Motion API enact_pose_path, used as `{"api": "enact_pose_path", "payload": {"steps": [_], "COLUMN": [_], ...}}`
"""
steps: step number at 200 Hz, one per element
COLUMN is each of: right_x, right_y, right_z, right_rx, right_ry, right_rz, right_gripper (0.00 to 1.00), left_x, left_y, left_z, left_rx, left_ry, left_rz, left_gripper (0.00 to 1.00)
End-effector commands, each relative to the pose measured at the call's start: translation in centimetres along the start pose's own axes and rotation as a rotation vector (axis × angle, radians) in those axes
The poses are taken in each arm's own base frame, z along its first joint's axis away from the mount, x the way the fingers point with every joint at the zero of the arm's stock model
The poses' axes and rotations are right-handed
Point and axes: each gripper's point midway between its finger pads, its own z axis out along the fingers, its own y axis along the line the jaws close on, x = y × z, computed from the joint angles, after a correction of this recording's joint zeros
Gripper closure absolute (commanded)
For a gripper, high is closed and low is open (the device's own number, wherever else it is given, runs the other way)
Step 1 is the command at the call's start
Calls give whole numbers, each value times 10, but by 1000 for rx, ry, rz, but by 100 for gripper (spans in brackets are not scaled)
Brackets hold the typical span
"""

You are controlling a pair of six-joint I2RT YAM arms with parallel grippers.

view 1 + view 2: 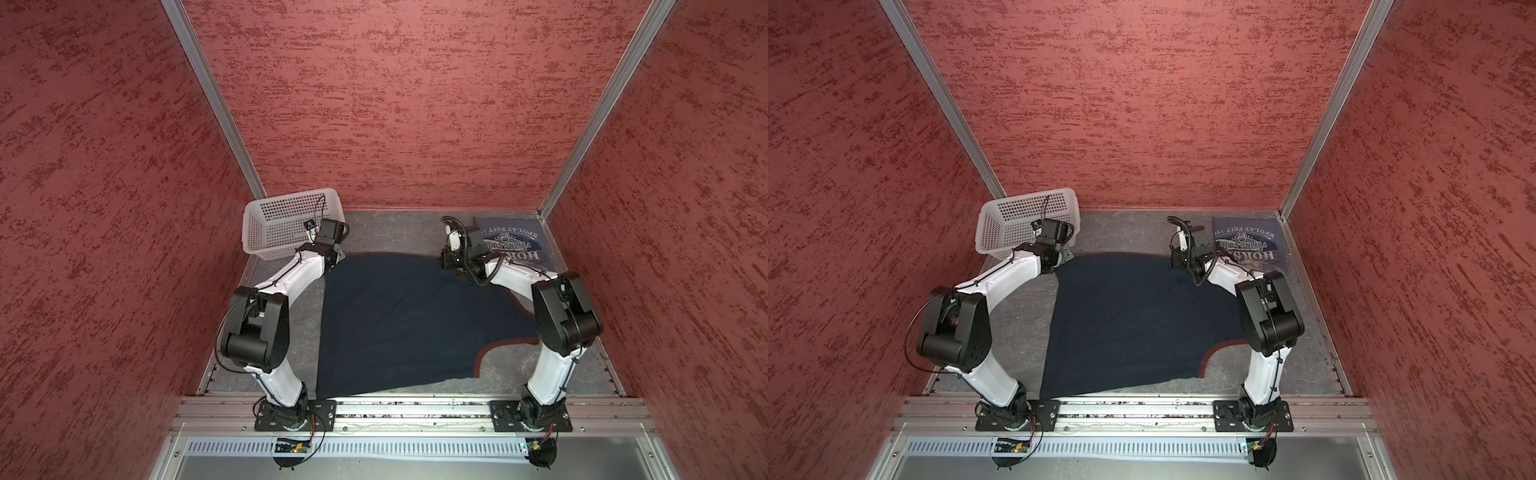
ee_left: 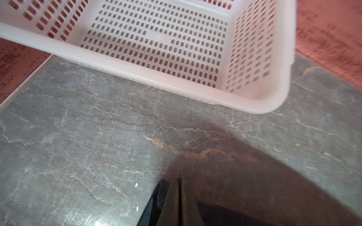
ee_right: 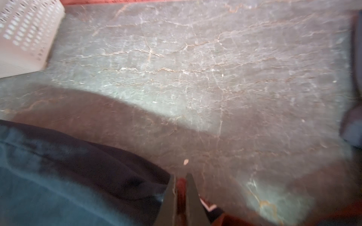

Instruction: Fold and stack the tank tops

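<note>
The navy tank top (image 1: 399, 324) (image 1: 1129, 320) with maroon trim lies spread over the middle of the table in both top views. My left gripper (image 1: 338, 254) (image 2: 179, 187) is shut at its far left corner, next to the basket, with dark cloth (image 2: 225, 215) running off beside the fingers. My right gripper (image 1: 446, 262) (image 3: 181, 184) is shut on the far right corner, a strip of maroon trim pinched between its fingers. The far edge hangs slightly raised and casts a shadow. The grey-blue tank top (image 1: 523, 245) (image 1: 1254, 245) lies folded at the back right, lettering up.
A white perforated basket (image 1: 286, 224) (image 2: 156, 78) stands tilted at the back left corner, close to my left wrist. Red walls enclose the grey marbled table (image 1: 399, 232) on three sides. Both arm bases sit on the metal rail (image 1: 415, 409) at the front.
</note>
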Motion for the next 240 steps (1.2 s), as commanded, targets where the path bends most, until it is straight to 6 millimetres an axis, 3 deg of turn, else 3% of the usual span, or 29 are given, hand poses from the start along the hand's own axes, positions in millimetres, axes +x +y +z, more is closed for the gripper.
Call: {"api": "enact_pose_path", "payload": {"steps": [1,40,87,95,108,124,133,157,173,191,202,240], "right_x": [-20,3,56,66,88,94,99,90,77,63,56,69], "right_y": [7,12,18,18,16,16,14,12,8,4,1,-16], "right_z": [-22,-40,-62,-65,-66,-78,-83,-96,-99,-91,-85,-46], "right_rx": [-2,-16,-19,-27,-27,-30,-18,11,47,81,108,222], "right_ry": [-100,-91,-43,-30,13,13,27,19,17,38,62,202], "right_rz": [-22,-13,24,38,69,103,121,149,181,222,251,341], "right_gripper": [99,99,96,92,76,57,47,42,43,43,43,45], "left_x": [-2,22,65,73,91,113,121,114,97,87,89,118], "left_y": [0,6,26,31,36,45,53,69,58,26,7,-41], "left_z": [-13,-27,-39,-40,-43,-47,-51,-65,-73,-76,-71,-42], "left_rx": [48,118,167,170,185,184,175,169,210,285,306,336], "left_ry": [-34,-25,17,26,52,79,83,47,35,78,129,272], "left_rz": [-10,5,-18,-24,-31,-42,-60,-118,-108,-60,-33,40], "left_gripper": [100,100,95,92,84,64,58,44,43,43,43,44]}}
